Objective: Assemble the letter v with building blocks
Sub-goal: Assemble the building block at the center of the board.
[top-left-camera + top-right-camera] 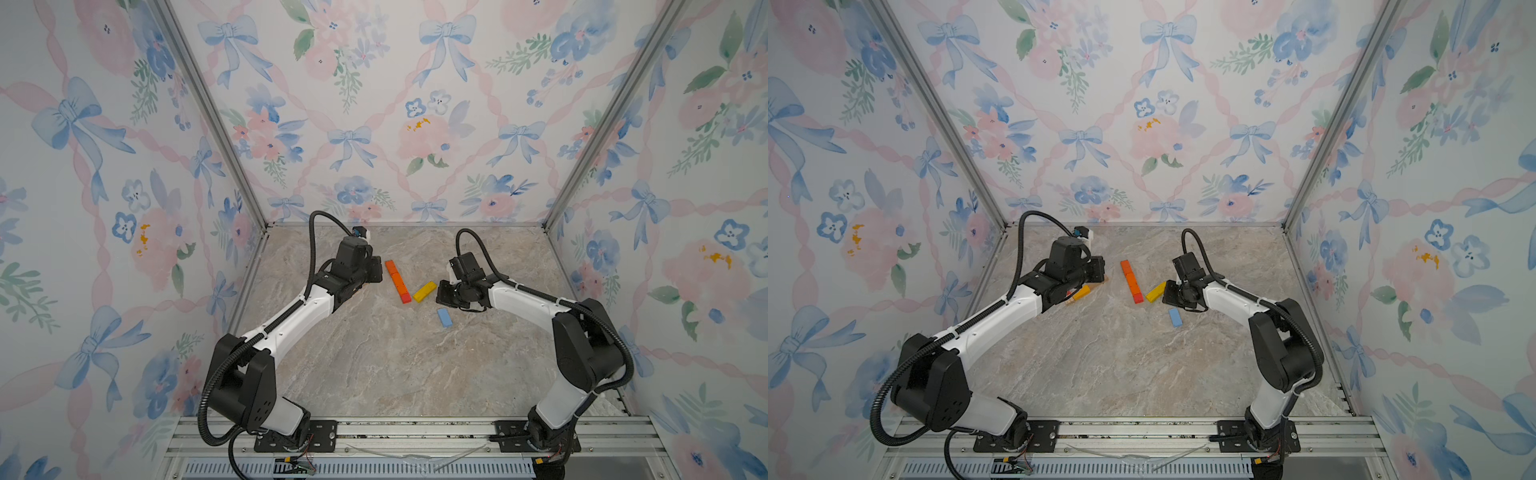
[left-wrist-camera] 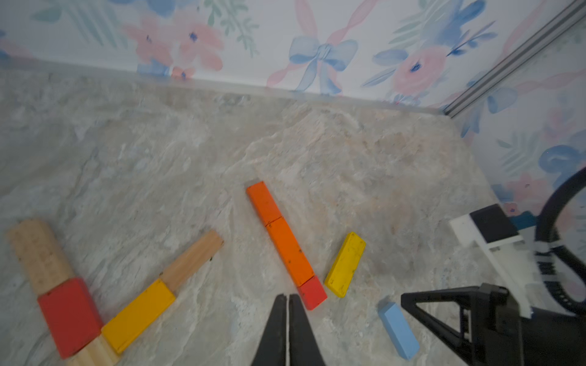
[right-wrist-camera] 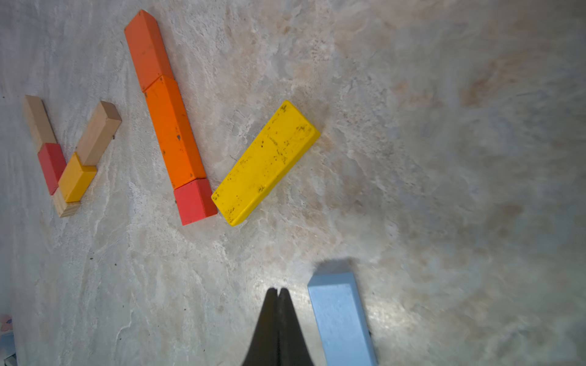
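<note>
Both wrist views reveal a small V of wood, red and yellow blocks (image 3: 76, 177) that the left arm (image 1: 291, 320) mostly hides from above. On the marbled tabletop (image 1: 374, 365), an orange-and-red line (image 1: 397, 281) has a yellow bar (image 1: 424, 291) at its four o'clock, with a light blue block (image 1: 444, 317) at five o'clock beyond. The left gripper (image 2: 288, 298) and right gripper (image 3: 278, 291) hover with jaws pressed together, empty, amid floral wallpaper walls (image 1: 374, 104).

Floral bow wallpaper (image 1: 374, 104) at nine, twelve, three o'clock. Marbled beige floor (image 1: 374, 365). Aluminium posts (image 1: 212, 112) at eleven and one; rail (image 1: 415, 430) at six.
</note>
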You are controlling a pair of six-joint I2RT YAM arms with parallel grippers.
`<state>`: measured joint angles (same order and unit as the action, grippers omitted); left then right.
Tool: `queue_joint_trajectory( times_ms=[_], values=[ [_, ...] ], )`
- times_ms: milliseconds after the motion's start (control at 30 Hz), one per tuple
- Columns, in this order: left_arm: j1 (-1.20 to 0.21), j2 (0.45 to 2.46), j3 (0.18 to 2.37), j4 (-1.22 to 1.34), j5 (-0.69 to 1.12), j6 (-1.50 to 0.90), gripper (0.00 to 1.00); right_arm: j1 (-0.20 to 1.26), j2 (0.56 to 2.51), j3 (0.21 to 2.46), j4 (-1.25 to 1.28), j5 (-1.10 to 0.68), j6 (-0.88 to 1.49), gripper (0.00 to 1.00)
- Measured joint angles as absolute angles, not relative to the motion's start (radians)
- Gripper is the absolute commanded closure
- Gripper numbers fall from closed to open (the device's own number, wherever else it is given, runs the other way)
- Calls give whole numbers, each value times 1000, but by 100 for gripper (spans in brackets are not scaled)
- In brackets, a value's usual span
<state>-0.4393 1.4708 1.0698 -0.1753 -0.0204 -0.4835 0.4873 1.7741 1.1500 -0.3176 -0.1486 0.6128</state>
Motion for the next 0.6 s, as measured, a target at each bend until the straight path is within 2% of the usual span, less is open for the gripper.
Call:
queue_joint_trajectory(
  times_ms=[200, 600],
  values=[
    [-423, 1441, 936, -233, -6, -580, 93, 490, 1879, 1211, -331, -158, 613, 100],
    [-423, 1430, 883, -234, 36, -653, 94, 508, 2005, 1309, -327, -176, 614, 100]
  ],
)
